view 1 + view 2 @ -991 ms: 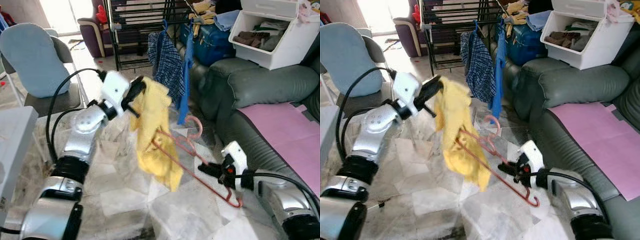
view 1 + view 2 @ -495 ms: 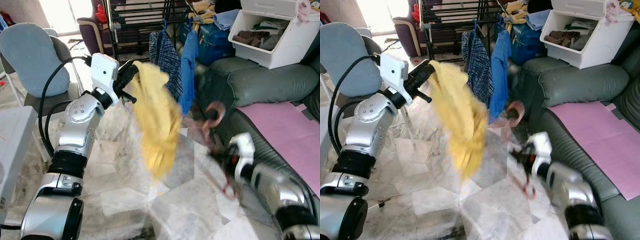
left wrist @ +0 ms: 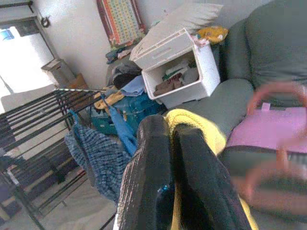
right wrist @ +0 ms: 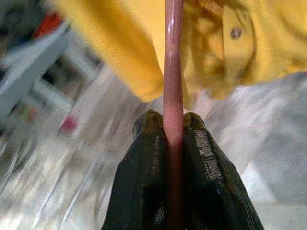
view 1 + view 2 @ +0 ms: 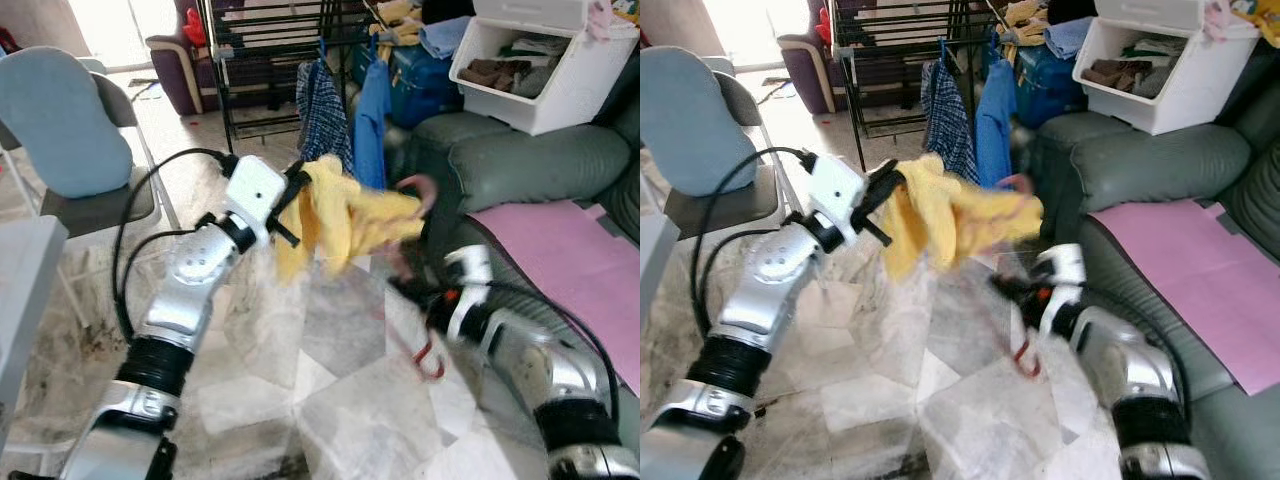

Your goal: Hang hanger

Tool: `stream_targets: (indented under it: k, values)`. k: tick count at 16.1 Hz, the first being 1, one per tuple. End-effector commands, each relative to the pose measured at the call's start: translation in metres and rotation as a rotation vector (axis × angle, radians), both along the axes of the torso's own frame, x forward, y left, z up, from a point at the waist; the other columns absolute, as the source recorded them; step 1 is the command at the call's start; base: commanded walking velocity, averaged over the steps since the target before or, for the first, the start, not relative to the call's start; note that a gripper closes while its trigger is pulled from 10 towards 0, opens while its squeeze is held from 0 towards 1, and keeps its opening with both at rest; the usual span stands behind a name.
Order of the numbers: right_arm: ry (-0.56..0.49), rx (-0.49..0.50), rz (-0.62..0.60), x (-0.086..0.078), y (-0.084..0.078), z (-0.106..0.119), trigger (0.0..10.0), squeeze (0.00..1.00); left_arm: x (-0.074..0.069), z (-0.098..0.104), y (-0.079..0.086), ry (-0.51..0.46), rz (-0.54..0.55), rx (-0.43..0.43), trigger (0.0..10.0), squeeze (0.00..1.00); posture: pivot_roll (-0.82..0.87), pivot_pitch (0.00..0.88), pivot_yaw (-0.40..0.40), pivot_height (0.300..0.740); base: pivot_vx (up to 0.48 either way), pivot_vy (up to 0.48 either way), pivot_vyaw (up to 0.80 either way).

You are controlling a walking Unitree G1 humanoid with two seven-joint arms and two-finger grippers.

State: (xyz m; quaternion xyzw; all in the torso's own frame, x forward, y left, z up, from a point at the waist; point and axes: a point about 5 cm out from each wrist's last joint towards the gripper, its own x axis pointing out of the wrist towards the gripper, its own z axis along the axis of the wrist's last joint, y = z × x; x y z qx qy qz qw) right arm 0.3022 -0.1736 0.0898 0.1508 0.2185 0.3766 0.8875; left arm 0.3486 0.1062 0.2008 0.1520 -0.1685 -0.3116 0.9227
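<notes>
My left gripper (image 5: 292,195) is shut on a yellow garment (image 5: 345,215), held up at mid-height in front of me. The cloth stretches sideways to the blurred hook of a pink hanger (image 5: 418,187). My right gripper (image 5: 415,295) is shut on the hanger's lower rod, whose bent end (image 5: 428,360) hangs below. In the right wrist view the pink rod (image 4: 172,72) runs between the shut fingers (image 4: 148,143) up into the yellow garment (image 4: 216,43). In the left wrist view the black fingers (image 3: 153,143) pinch yellow cloth (image 3: 192,120).
A black drying rack (image 5: 270,50) stands ahead, with a plaid shirt (image 5: 322,110) and a blue garment (image 5: 372,120) hanging on it. A green sofa (image 5: 520,160) with a pink sheet (image 5: 560,250) is on the right, a white bin (image 5: 540,70) above it. A blue-backed chair (image 5: 60,120) is on the left.
The left gripper has come a little to the right with the garment. The cloth, which hung straight down, now bunches sideways toward the hanger's hook. The right gripper has shifted left with the hanger.
</notes>
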Motion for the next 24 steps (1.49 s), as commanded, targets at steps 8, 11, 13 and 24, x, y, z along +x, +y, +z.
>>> stream_targets:
  k: [8, 11, 13, 24]
  values:
    - [0.245, -0.387, 0.113, -0.052, -0.058, -0.044, 10.0, 0.00, 0.017, 0.011, 0.029, -0.009, 0.209, -0.006, 10.0, 0.00, -0.10, 0.000, 0.017, 0.740, 0.000, 0.000, 0.00]
    - [0.181, -0.434, -0.004, -0.037, -0.073, -0.033, 10.0, 0.00, 0.022, 0.000, 0.044, 0.019, 0.309, 0.048, 10.0, 0.00, -0.12, 0.000, 0.019, 0.740, 0.000, 0.000, 0.00]
    - [0.100, -0.460, -0.110, -0.020, -0.078, -0.025, 10.0, 0.00, 0.020, -0.004, 0.045, 0.015, 0.308, 0.042, 10.0, 0.00, -0.12, 0.000, 0.017, 0.740, 0.000, 0.000, 0.00]
    - [0.094, 0.086, 0.142, -0.018, -0.026, 0.016, 10.0, 0.00, -0.005, -0.012, -0.001, -0.046, 0.097, -0.012, 10.0, 0.00, -0.12, 0.000, 0.005, 0.740, 0.000, 0.000, 0.00]
